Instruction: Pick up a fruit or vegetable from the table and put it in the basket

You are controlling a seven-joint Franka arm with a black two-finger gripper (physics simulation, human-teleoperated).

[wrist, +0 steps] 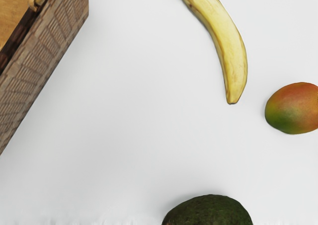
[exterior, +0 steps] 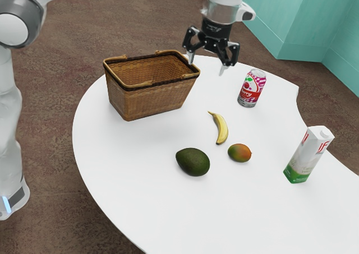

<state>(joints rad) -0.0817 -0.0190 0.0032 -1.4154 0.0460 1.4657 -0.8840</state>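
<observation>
Exterior view, smooth white counter (exterior: 132,181): picking up appears the step in hand; the next move calls for choosing one fruit and lowering over it.
Brown woven basket (exterior: 151,101): upright, apparently awaiting its load.
Black two-finger hand (exterior: 207,66): fingers spread apart, grasping nothing, raised near the basket.
Curved yellow banana (exterior: 222,130), dark-green oval avocado (exterior: 193,162), orange-and-green oval mango (exterior: 239,153): loose on the counter.

"erry" on the can (exterior: 252,88), red "IF" on the carton (exterior: 308,155)
</observation>
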